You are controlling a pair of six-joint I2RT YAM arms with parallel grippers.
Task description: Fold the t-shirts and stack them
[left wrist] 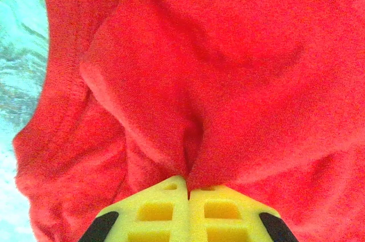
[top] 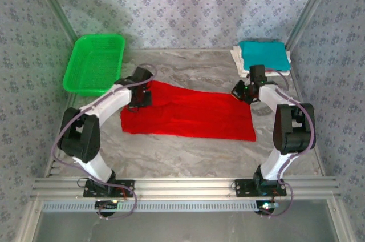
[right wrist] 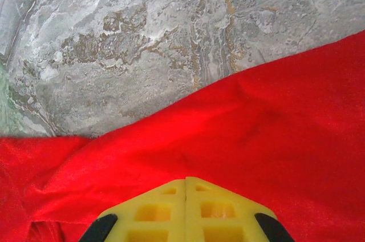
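Observation:
The red t-shirt [top: 188, 113] lies spread across the middle of the table. My left gripper [top: 141, 95] is at its far left corner. In the left wrist view the yellow fingers [left wrist: 165, 210] are shut, and a pinched fold of the red t-shirt [left wrist: 228, 82] rises from their tips. My right gripper [top: 244, 91] is at the shirt's far right corner. Its jaws are shut, with the red t-shirt [right wrist: 256, 133] creased at their tips. The teal t-shirt [top: 262, 55] lies folded at the back right on top of the whitish t-shirt [top: 235, 58].
A green mesh basket [top: 94, 62] stands at the back left, tilted against the wall. Bare marble tabletop [top: 188, 150] runs between the red shirt and the arm bases. Patterned walls close in the sides and back.

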